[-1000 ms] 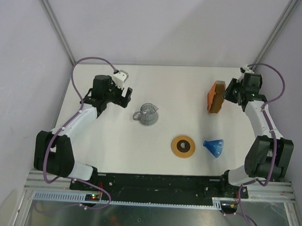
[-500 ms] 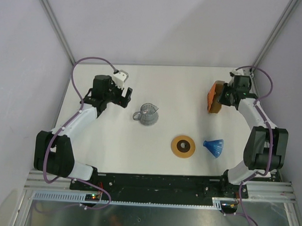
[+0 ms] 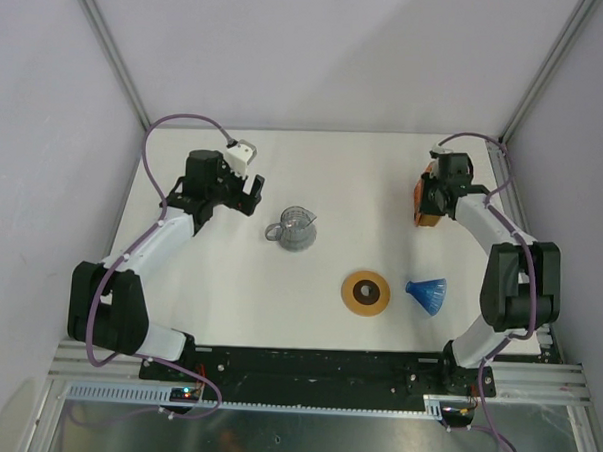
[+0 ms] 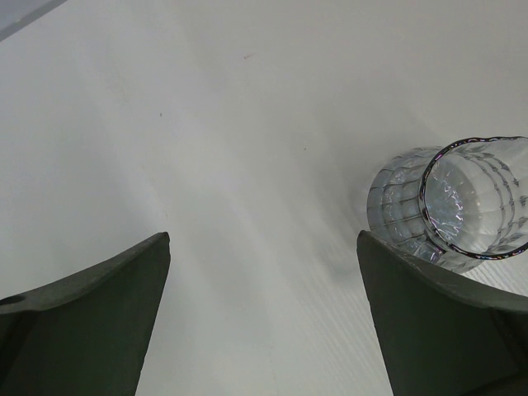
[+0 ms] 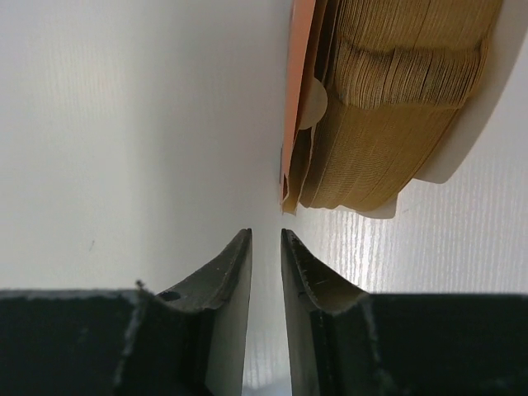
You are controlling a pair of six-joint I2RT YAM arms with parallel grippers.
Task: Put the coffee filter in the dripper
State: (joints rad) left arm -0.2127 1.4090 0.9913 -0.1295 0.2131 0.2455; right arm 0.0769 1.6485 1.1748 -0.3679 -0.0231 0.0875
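- Surface (image 3: 334,177): dripper (image 3: 428,294) lies on its side, well apart from filter stack (image 5: 388,124); no single coffee filter parted yet.
- Left pincer (image 4: 262,238): wide open, empty, near glass jug (image 4: 462,206).
- Right pincer (image 5: 266,235): narrow slit, empty, just short of stack; pinch outermost leaf only.

Left arm reaching far-left, elbow bent; left pincer (image 3: 255,195) spread wide, aimed rightward. Right arm extended toward far-right corner; right pincer (image 5: 266,235) nearly closed, thin gap between jaws.
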